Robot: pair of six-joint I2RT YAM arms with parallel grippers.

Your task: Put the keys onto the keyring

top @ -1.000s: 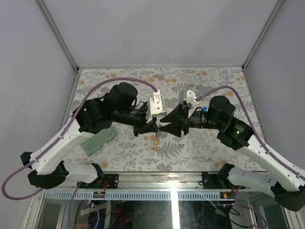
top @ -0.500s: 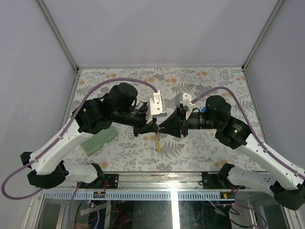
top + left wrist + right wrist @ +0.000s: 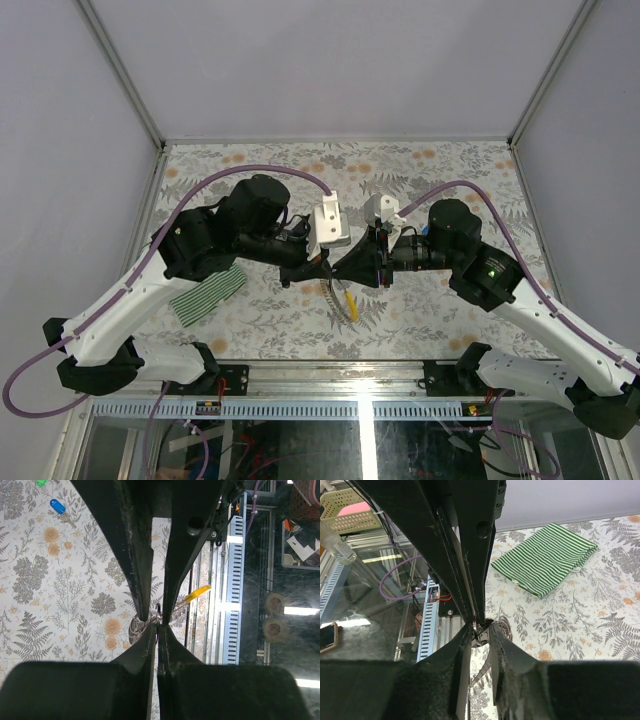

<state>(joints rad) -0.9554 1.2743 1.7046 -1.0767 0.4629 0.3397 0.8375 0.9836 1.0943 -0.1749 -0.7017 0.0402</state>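
The keyring hangs in the air between my two grippers; its yellow tag (image 3: 348,303) dangles below them on a thin chain. My left gripper (image 3: 327,268) is shut on the metal ring (image 3: 142,626), with the yellow tag (image 3: 198,592) just beyond the fingertips (image 3: 150,635). My right gripper (image 3: 346,270) meets it tip to tip, its jaws a narrow gap apart and not yet closed on the ring (image 3: 496,626). The blue key (image 3: 58,506) and the green key (image 3: 41,482) lie on the table, seen best in the left wrist view.
A green-and-white striped cloth (image 3: 208,291) lies on the floral table (image 3: 450,170) at the left, under my left arm; it also shows in the right wrist view (image 3: 545,557). The table's front edge and metal rail (image 3: 330,368) are below the grippers in the top external view.
My right gripper has stayed at the left gripper's tip and narrowed its jaws on the ring. The yellow tag has swung to the right.
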